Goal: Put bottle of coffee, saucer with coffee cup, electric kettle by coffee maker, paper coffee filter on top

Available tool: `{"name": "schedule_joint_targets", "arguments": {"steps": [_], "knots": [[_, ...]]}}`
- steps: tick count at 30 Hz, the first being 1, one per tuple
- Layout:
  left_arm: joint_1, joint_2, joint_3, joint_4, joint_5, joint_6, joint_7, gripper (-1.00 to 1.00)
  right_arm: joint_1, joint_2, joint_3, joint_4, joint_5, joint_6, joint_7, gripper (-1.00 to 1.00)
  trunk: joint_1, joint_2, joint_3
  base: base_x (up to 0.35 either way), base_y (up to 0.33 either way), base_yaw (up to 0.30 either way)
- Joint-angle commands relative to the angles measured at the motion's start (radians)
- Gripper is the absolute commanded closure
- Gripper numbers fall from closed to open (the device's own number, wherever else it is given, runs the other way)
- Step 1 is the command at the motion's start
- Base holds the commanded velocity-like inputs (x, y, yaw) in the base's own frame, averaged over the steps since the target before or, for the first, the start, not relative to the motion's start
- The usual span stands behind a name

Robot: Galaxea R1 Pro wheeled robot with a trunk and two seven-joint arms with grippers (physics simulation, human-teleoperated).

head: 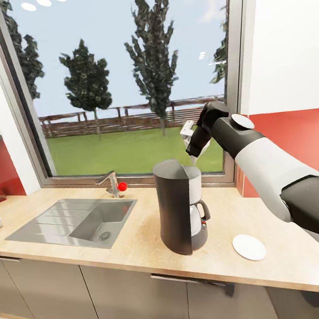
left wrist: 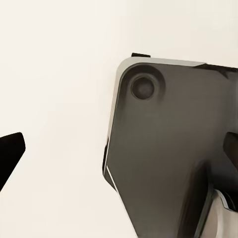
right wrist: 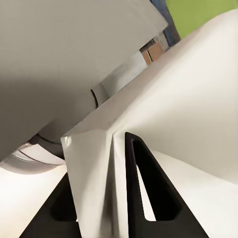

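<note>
filter [right wrist: 163, 99], a white folded paper, sits clamped in the right pincer [right wrist: 111, 198], whose dark fingers [right wrist: 144, 188] close on its edge. near the worktop's [head: 139, 241] front edge lies the saucer [head: 249, 247], just right of the coffee maker [head: 180, 206]. the right pincer [head: 190, 135] hangs above and slightly behind the maker's top, toward the window, so the filter likely needs to come forward and down. left pincer: i cannot tell whether it is apart or together.
</note>
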Motion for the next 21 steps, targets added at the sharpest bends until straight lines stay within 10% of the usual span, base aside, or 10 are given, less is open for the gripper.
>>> {"name": "schedule_joint_targets", "arguments": {"steps": [1, 21], "knots": [[0.000, 0.000, 0.006, -0.001, 0.002, -0.003, 0.000, -1.00, 0.000, 0.000, 0.001, 0.004, 0.006, 0.009, 0.006, 1.00, 0.000, 0.000, 0.000, 0.000, 0.000, 0.000], [0.000, 0.000, 0.006, -0.001, 0.003, -0.003, 0.000, -1.00, 0.000, 0.002, 0.003, 0.121, 0.005, 0.010, 0.006, 1.00, 0.000, 0.000, 0.000, 0.000, 0.000, 0.000]]}}
